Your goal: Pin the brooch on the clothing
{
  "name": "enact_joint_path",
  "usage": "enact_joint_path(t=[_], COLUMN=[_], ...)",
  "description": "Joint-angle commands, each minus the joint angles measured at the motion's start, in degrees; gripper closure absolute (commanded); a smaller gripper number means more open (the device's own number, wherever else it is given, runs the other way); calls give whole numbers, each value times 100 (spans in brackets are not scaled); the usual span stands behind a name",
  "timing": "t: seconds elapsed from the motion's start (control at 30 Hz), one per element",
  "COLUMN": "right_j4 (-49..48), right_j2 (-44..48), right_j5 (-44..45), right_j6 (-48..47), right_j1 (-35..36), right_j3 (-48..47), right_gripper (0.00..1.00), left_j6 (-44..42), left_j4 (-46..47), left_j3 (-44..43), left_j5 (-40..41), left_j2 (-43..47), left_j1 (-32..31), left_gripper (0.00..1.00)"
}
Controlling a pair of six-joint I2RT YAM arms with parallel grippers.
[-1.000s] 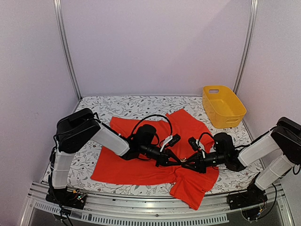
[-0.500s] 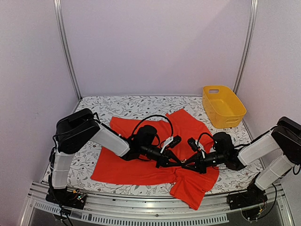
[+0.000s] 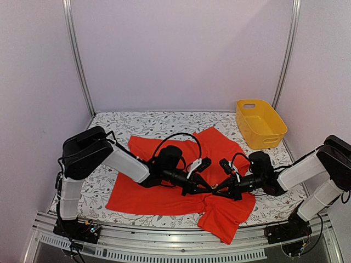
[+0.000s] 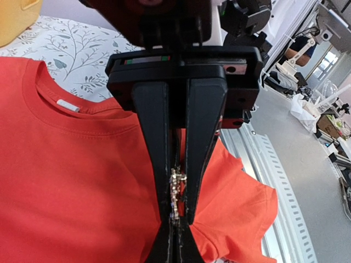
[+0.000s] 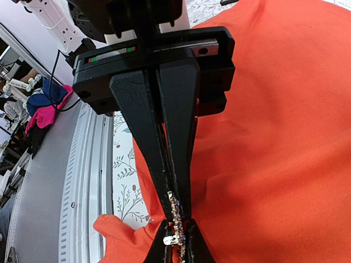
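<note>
The red-orange T-shirt (image 3: 164,186) lies spread on the table, its neck showing in the left wrist view (image 4: 60,104). My left gripper (image 3: 207,189) and right gripper (image 3: 215,190) meet tip to tip over the shirt's near right part. The tiny glittery brooch (image 4: 176,194) sits edge-on between my left fingers (image 4: 156,164). In the right wrist view the brooch (image 5: 176,219) is pinched at the tips of my right gripper (image 5: 176,216), with the left gripper's tips just beyond it. Both grippers look shut on it, just above the cloth.
A yellow plastic basket (image 3: 261,123) stands at the back right. The floral table cover (image 3: 148,123) shows around the shirt. A sleeve (image 3: 222,224) hangs over the near metal rail (image 3: 164,241).
</note>
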State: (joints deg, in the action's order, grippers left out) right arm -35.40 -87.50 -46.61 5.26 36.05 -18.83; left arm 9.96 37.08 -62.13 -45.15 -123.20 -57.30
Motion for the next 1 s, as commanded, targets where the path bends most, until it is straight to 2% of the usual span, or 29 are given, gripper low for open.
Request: enact_joint_path(t=[0.0,0.17,0.37,0.53,0.83,0.97], right_j4=[77,77,71,9,-127,-293], right_j2=[-18,177,227,273,466,601], right_j5=[193,134,74,-37,-174,-117], right_j6=[11,37,26,71,119,148], right_j1=[-168,-168,-167,-164,-162,-164], right_j3=[-77,-39,-9,75,170,291], right_gripper=[96,80,79,69,58,59], left_j6=[-121,-149,-160,-173,-181,-186], left_j4=[133,117,98,74,62,62], left_j3=[96,121,129,166,191,192], left_j5=[-295,-245,-240,-202,-138,-157], left_j2=[271,279,300,318,322,318], left_j1=[-205,-201,-201,-189,-164,-160], left_gripper=[100,100,100,100,100,100])
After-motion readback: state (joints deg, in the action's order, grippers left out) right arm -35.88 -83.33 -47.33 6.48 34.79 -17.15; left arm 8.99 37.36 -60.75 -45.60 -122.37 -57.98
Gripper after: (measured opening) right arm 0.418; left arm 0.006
